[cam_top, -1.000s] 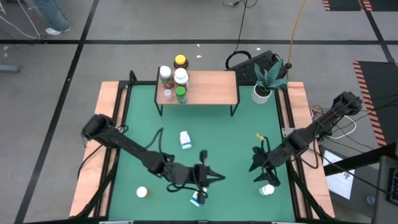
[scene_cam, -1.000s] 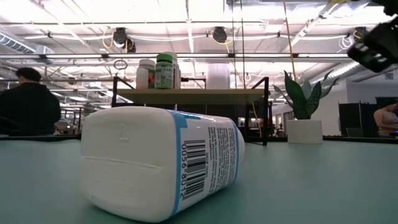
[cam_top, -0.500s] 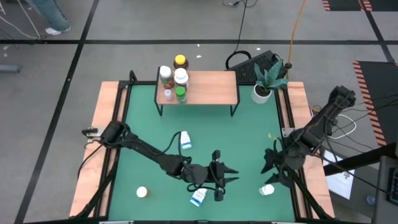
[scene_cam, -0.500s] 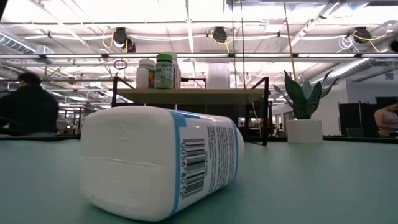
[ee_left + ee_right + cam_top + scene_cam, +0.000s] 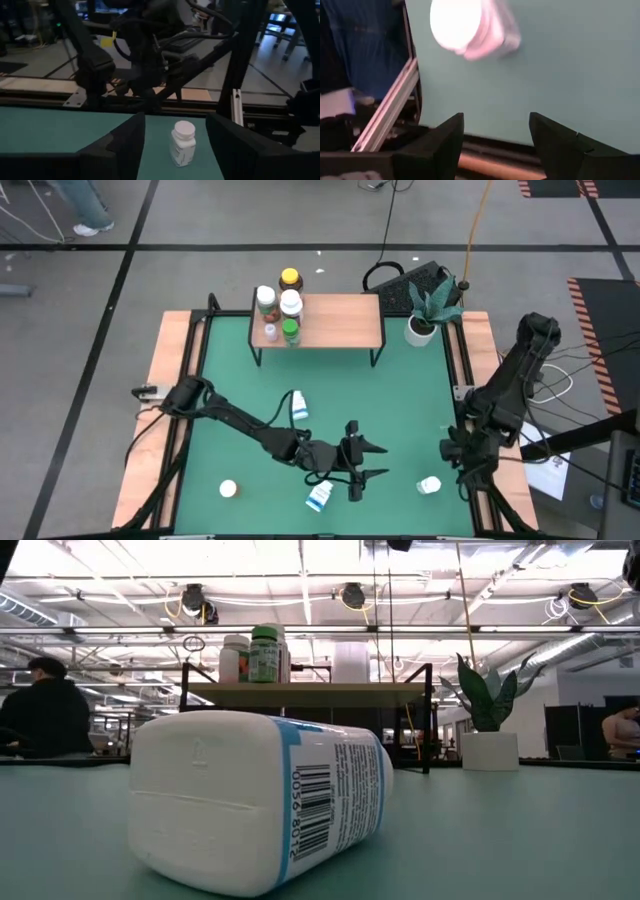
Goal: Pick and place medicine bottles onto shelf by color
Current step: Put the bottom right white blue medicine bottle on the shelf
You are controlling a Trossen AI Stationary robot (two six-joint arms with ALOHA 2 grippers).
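Fingers of left gripper (image 5: 368, 460) spread, empty, beside lying blue-labelled bottle (image 5: 319, 497); right gripper (image 5: 452, 450) fingers spread, empty, near upright white bottle (image 5: 429, 485) on desk (image 5: 400, 400).

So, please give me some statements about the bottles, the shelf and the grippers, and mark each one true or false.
1. Five bottles stand on the shelf. True.
2. The left gripper holds a bottle. False: its open fingers are empty, and a blue-labelled bottle lies on the mat beside it.
3. A white bottle stands upright near the right gripper. True.
4. The plant pot stands on the shelf. False: it stands on the mat, beside the shelf.
5. A green bottle is on the shelf. True.
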